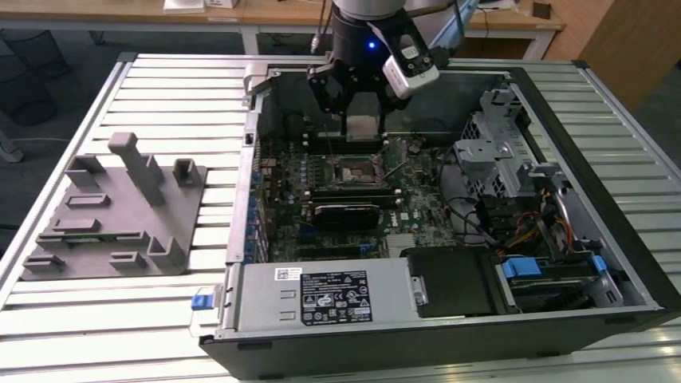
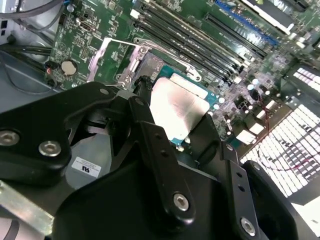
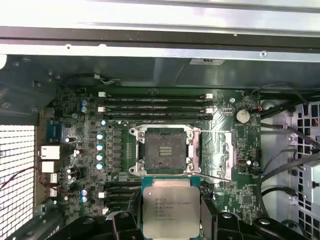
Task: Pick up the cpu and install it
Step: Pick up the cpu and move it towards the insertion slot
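Observation:
My gripper (image 1: 362,124) hangs inside the open computer case, shut on the cpu (image 1: 362,128), a flat square chip with a pale silver top. In both wrist views the black fingers (image 3: 122,226) (image 2: 148,107) press on two opposite edges of the cpu (image 3: 171,210) (image 2: 177,107). The chip is in the air above the green motherboard (image 1: 420,199). The open black socket (image 3: 164,150) (image 1: 356,169) lies bare a short way ahead of the chip, with its metal load plate (image 2: 120,60) swung up beside it.
Memory slots (image 3: 155,107) run just beyond the socket, near the case wall (image 1: 255,159). A drive cage (image 1: 500,152) and cables (image 1: 521,231) fill the exterior view's right side of the case. A grey plastic block with upright posts (image 1: 117,215) stands on the slatted table (image 1: 159,88).

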You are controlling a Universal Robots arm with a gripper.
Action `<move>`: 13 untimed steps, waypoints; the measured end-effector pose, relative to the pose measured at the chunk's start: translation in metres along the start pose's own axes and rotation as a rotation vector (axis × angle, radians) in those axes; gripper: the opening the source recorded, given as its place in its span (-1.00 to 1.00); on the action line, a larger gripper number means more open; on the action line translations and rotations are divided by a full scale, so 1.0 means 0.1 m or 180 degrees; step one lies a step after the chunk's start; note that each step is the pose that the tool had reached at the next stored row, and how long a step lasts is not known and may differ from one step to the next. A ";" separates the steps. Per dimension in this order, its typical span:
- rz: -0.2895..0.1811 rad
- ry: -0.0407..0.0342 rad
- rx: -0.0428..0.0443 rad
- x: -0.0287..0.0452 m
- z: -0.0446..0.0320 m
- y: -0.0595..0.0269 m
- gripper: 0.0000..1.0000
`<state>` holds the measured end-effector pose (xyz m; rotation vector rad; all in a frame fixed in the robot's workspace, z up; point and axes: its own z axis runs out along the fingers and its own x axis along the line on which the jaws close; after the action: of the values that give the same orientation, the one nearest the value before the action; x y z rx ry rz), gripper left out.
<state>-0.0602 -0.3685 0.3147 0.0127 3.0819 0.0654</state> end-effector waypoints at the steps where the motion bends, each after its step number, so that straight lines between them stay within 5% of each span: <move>1: 0.0000 0.0001 0.0000 -0.001 0.019 0.004 0.09; 13: 0.0000 0.0004 0.0000 0.009 0.241 0.118 0.09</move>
<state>-0.0596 -0.3556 0.2911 0.0127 3.0832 0.0653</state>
